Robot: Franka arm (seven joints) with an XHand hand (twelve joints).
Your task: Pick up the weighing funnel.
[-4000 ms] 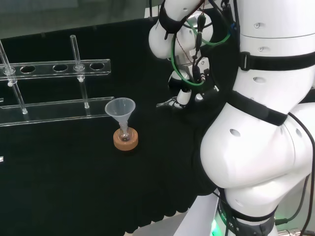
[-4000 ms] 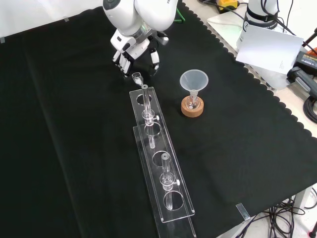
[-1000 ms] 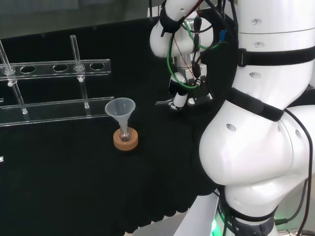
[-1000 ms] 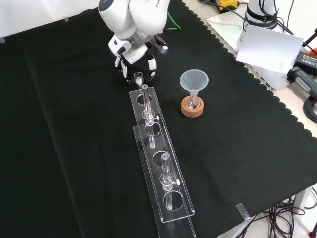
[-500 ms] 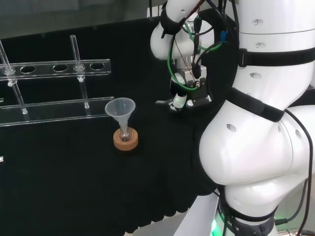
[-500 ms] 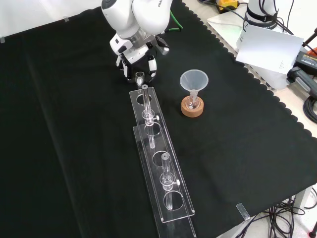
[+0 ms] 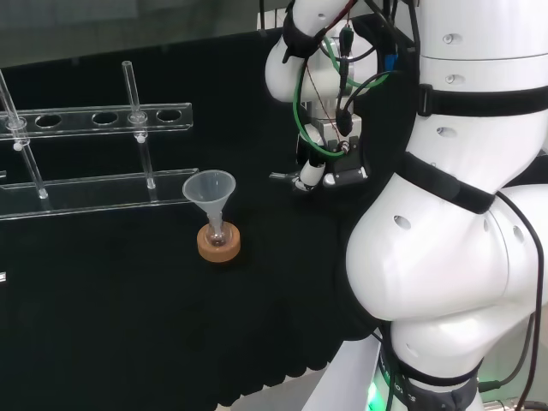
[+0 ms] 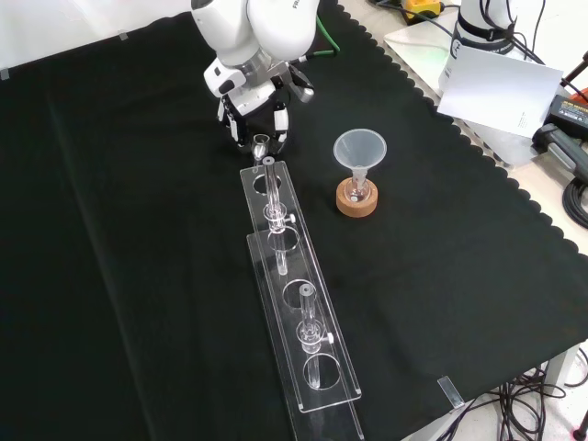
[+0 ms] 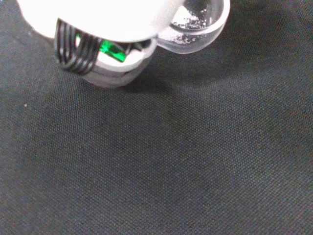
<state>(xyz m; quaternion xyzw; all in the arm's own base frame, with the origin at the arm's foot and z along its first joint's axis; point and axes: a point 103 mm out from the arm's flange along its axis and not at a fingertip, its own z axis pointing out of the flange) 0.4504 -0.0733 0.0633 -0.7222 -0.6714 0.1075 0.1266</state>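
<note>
1. The weighing funnel [image 8: 261, 142] sits right under the hand [image 8: 250, 108] in the front view, at the far end of the cloth and just past the end of the clear tube rack [image 8: 296, 276].
2. The fingers [image 8: 277, 121] are curled downward, one on each side of the little cup, so it's tucked in between them. To me that's a pinch on the bowl end. The wrist view agrees: the clear bowl [image 9: 198, 24], with white flecks in it, sits tight against a part of the hand.
3. Here's the bit that matters. In the head view the stem [image 7: 282, 177] pokes out to the left of the hand [image 7: 315, 168], roughly level and pointing toward the rack side. So the long axis runs crosswise out of the grip, not along the fingers.
4. I can't tell whether it's off the cloth yet.
5. My guess is that only the lift is left. It should go straight up, since the rack's end and its upright tube are close by the stem.
6. The big funnel [image 8: 359, 147] on its cork ring [image 8: 356, 200] stands well apart, so no worry there.
</note>
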